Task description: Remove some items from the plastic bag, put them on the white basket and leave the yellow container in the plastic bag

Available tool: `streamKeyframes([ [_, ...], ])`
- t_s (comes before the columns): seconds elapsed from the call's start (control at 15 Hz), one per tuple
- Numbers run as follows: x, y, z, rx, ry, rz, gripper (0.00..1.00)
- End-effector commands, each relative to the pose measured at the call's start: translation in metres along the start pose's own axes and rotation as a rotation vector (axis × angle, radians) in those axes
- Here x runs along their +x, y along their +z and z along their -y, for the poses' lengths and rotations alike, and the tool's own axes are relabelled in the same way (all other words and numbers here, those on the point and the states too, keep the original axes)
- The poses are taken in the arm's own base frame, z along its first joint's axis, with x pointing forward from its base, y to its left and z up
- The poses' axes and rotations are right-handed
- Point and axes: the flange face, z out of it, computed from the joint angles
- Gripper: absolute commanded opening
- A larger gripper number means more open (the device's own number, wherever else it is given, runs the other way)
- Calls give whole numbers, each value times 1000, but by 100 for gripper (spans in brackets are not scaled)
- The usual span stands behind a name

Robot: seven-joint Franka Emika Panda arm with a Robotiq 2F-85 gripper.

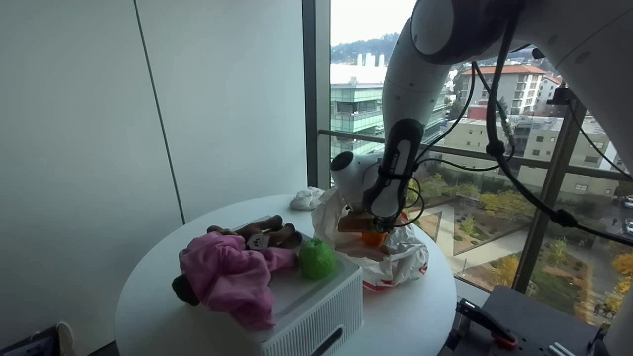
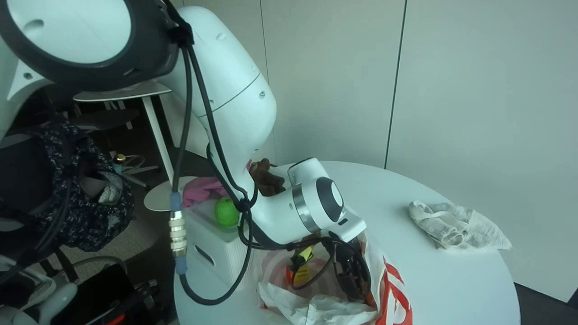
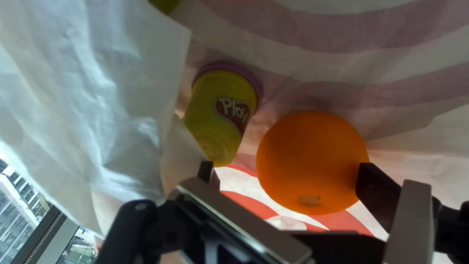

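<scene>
Nearest, the claw (image 3: 287,175) hung inside the plastic bag (image 1: 406,256), jaws spread wide — an orange fruit (image 3: 309,157) showed between its fingertips in the wrist view, and a yellow Play-Doh tub (image 3: 221,115) lay near it, also bagged. Beside the bag, the white basket (image 1: 321,311) bore a green fruit (image 1: 316,259), pink cloth (image 1: 225,269) and brown plush toy (image 1: 259,226). Farther along the bench (image 1: 405,321) — a crumpled white bundle (image 2: 454,228) lay.

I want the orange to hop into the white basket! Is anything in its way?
Yes: the side of the plastic bag stands between the orange and the white basket. A green fruit sits at the basket's end nearest the bag.
</scene>
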Motion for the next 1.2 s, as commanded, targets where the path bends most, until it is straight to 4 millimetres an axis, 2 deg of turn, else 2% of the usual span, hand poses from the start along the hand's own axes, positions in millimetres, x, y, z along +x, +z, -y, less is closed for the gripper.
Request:
streamKeyframes([
  [0.0, 4, 6, 8, 12, 7, -21, 100],
  [0.47, 11, 12, 16, 43, 0, -47, 100],
  [0.93, 16, 31, 20, 35, -3, -65, 100],
  [1.0, 16, 33, 21, 35, -4, -68, 75],
  [1.07, 17, 33, 21, 39, -7, -71, 73],
  [1.13, 18, 30, 21, 42, -7, -71, 66],
])
